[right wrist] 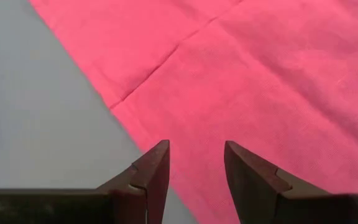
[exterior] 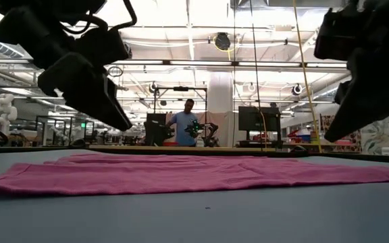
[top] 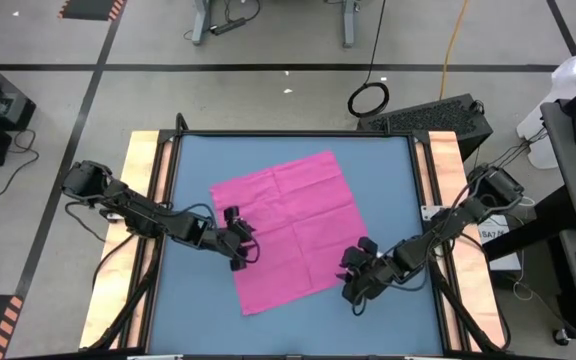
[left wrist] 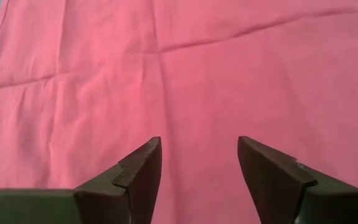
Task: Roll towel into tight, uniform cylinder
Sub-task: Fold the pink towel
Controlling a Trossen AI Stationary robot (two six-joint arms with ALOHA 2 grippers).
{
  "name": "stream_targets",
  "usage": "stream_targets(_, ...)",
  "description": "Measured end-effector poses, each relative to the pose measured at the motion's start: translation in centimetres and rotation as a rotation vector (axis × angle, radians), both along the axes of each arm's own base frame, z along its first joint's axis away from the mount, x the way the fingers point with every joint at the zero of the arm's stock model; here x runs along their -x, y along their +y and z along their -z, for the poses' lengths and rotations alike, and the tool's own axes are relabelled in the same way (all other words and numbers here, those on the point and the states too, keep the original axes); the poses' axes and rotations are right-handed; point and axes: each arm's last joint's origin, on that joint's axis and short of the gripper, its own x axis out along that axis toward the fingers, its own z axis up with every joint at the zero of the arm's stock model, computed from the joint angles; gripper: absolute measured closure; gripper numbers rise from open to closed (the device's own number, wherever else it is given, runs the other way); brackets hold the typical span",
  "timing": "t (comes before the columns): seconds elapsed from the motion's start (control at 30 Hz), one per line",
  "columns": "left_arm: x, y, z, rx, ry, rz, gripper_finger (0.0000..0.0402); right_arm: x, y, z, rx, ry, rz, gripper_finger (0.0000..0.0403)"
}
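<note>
The magenta-pink towel [top: 290, 228] lies spread flat on the blue tabletop [top: 388, 180], turned slightly askew to the table's edges, with faint fold creases across it [left wrist: 166, 50]. My left gripper [top: 242, 256] hovers open over the towel's left edge [left wrist: 199, 149], its fingers clear of the cloth [exterior: 117, 118]. My right gripper [top: 354, 282] hovers open over the towel's near right edge [right wrist: 196, 152], where pink cloth meets bare table [right wrist: 55, 124]. No cylinder shows.
Wooden rails [top: 146, 180] run along the table's left and right sides. Bare blue table shows at the near edge [exterior: 194, 216] and around the towel's corners. Beyond the table a person [exterior: 183, 125] stands far off in the room.
</note>
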Motion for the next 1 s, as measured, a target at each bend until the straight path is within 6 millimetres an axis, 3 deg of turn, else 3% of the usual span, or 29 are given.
stream_targets(0.67,-0.2,0.0,-0.2,-0.005,-0.027,-0.009,0.0185,-1.5,-2.7,0.0,0.074,0.015,0.016,0.0259)
stream_targets(0.8,-0.2,0.2,-0.2,-0.046,-0.041,-0.051,0.0185,-1.7,-3.3,0.0,0.132,0.019,0.008,0.0259)
stream_targets(1.0,-0.3,0.5,-0.1,-0.118,-0.057,-0.107,0.0185,-1.5,-5.4,0.3,0.309,0.067,0.128,0.0259)
